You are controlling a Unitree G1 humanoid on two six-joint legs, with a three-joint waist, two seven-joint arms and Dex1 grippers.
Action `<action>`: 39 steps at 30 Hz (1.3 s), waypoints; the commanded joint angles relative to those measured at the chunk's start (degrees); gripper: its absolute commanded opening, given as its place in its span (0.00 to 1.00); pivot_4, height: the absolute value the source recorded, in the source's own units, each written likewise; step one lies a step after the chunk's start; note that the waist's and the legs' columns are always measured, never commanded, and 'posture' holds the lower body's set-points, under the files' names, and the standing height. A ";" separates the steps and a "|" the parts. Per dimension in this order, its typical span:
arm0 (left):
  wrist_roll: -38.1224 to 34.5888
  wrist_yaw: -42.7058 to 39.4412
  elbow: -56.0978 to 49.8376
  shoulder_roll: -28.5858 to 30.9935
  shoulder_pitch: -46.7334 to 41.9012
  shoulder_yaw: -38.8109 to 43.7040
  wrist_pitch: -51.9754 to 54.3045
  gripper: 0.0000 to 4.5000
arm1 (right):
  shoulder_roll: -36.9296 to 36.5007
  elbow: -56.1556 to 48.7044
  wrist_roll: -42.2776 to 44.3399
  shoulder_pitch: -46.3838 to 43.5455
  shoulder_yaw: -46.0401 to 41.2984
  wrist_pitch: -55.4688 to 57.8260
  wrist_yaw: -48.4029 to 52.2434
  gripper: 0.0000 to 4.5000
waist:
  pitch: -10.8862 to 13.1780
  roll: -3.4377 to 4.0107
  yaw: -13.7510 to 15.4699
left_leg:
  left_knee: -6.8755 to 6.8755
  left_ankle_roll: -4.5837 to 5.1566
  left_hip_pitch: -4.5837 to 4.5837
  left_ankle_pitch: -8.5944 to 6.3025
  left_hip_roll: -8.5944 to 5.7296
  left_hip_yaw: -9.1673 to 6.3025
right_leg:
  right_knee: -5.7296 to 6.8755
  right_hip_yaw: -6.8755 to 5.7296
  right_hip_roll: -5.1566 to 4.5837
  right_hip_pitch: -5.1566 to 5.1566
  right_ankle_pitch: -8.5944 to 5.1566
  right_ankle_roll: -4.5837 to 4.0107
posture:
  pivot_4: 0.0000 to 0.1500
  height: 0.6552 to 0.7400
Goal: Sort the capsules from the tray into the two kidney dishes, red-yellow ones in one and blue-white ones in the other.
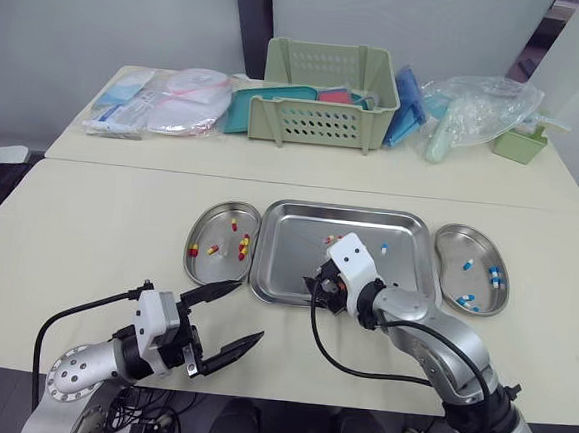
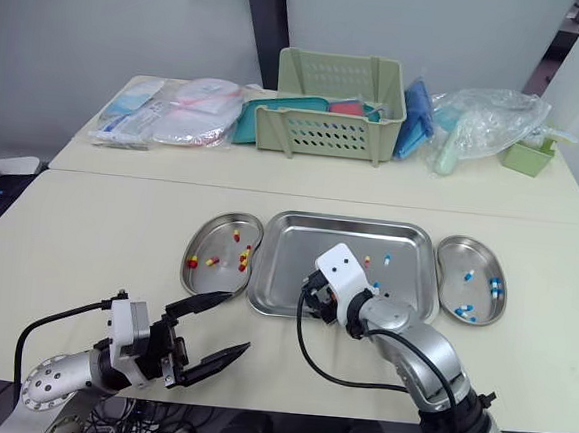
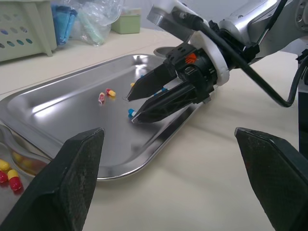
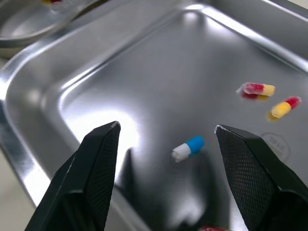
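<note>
A blue-white capsule (image 4: 188,147) lies on the floor of the tray (image 1: 296,262), near the tray's front edge. The right claw (image 4: 167,127) hangs low over the tray at that spot. Its 2 black fingers are wide apart, 1 on each side of that capsule, and it has hold of nothing. I cannot tell if a fingertip touches the capsule. A bit farther back in the tray lie 2 red-yellow capsules (image 4: 258,89), close to each other. A second blue-white capsule (image 1: 384,249) lies toward the tray's far right corner. The left kidney dish (image 1: 208,232) sits just beside the tray's left side and has several more red-yellow capsules (image 1: 242,245) in it. The right kidney dish (image 1: 455,252) sits just beside the tray's right side and has a few blue-white capsules (image 1: 494,275) in it. The tray and both dishes rest on the pale tabletop (image 1: 98,232). The left claw (image 1: 248,311) hangs over the bare tabletop in front of the tray's front left corner, apart from the tray. Its 2 fingers are spread wide too, and it holds nothing. Well behind the tray, on a second tabletop, stands a green basket (image 1: 329,99). A plastic bag (image 1: 479,106) lies behind the tray's right end and some flat packets (image 1: 148,105) lie behind its left end.
</note>
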 commanded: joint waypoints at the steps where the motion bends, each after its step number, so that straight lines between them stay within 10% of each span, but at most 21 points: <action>1: 0.21 -0.10 -0.18 0.19 -0.03 0.07 -1.53 1.00 | 0.89 -1.12 -1.55 -0.57 0.13 0.35 -0.43 0.74 | 0.00 0.00 -0.01 | 0.00 0.00 -0.01 0.00 0.00 0.00 | 0.00 0.00 0.00 -0.01 0.00 0.00 | 1.00 0.99; 22: 1.32 0.88 0.71 -1.11 0.32 -1.83 -3.43 1.00 | 3.85 1.77 -5.09 0.79 -0.58 1.48 0.31 0.74 | 0.00 0.01 -0.19 | -0.02 0.00 -0.01 0.00 0.00 -0.01 | 0.00 0.00 0.00 -0.02 0.00 0.00 | 1.00 0.99; 35: 0.85 1.45 1.01 -1.09 -0.60 -2.39 -3.14 1.00 | 2.13 0.63 -6.32 1.40 0.38 1.42 2.03 0.02 | 0.00 0.00 -0.21 | -0.03 0.00 0.00 0.00 0.00 -0.01 | 0.00 0.00 0.00 -0.02 0.00 0.00 | 1.00 0.99; 39: 0.79 1.53 1.08 -1.02 -1.02 -2.36 -2.95 1.00 | 1.33 0.96 -6.46 0.65 0.80 -0.60 3.70 0.01 | 0.00 0.00 -0.23 | -0.03 0.00 0.00 0.00 0.00 -0.01 | 0.00 0.00 0.00 -0.02 0.00 0.00 | 1.00 0.99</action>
